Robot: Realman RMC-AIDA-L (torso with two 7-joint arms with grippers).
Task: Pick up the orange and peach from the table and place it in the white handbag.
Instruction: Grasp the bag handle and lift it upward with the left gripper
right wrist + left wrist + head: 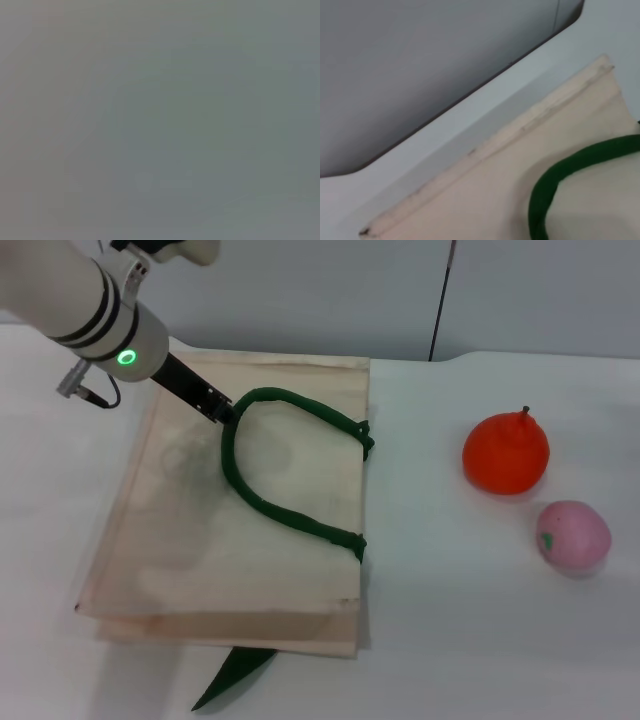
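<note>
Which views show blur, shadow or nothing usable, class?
Head view: sharp; soft shadows lie under the orange and peach. Left wrist view: soft, showing the white handbag and its green handle. Right wrist view: a featureless grey field, nothing discernible.

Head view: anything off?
One oddity: the white handbag lies flat on the table, mouth shut. The left gripper is at its green handle. The orange and peach sit undisturbed.

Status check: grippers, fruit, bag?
Left gripper at the green handle of the white handbag, bag lying flat. Right gripper not in view. Orange and peach on the table, untouched, nothing blocking them.
</note>
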